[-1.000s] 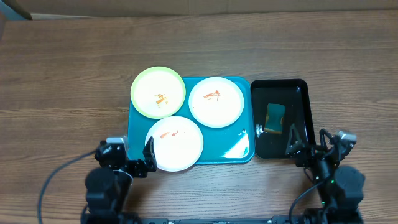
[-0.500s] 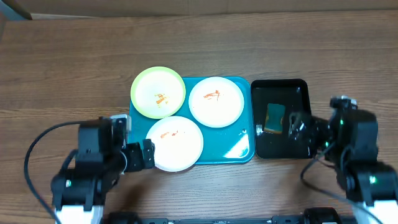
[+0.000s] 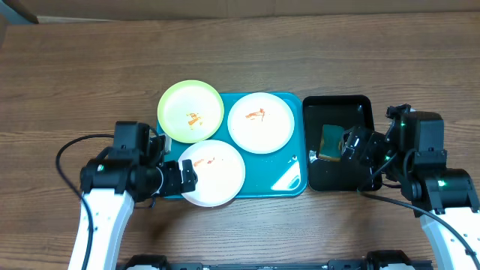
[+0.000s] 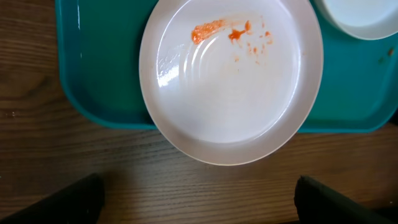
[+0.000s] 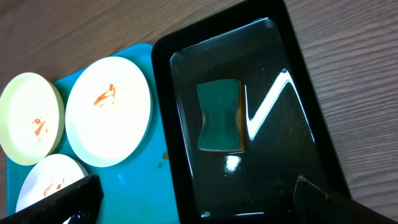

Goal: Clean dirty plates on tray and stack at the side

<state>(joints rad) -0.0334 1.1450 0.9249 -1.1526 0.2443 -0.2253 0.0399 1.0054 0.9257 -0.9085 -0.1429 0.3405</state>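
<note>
On the blue tray (image 3: 289, 184) sit the near white plate (image 3: 212, 172), the far white plate (image 3: 260, 122) and the yellow-green plate (image 3: 190, 111). All three have orange-red smears on them. None looks clean and nothing is stacked at the side, so you seem to be at the very start of the job.

The near white plate hangs a little over the tray's near edge, above the wooden table (image 3: 75, 75). The yellow-green plate sticks out past the far left corner of the tray.

Your left gripper (image 3: 186, 177) is at the left rim of the near white plate. Its fingers are wide apart and hold nothing. Your right gripper (image 3: 352, 148) hangs over the black tray (image 3: 352, 180), close to the green sponge (image 3: 331, 142) lying flat inside. Its fingers are wide apart too, and empty.

Next, you likely need the sponge in the right gripper and the near white plate held by the left. Go down straight over the sponge and close on its sides. Pinch the plate by the rim that sticks out, so it does not slide when you wipe.
</note>
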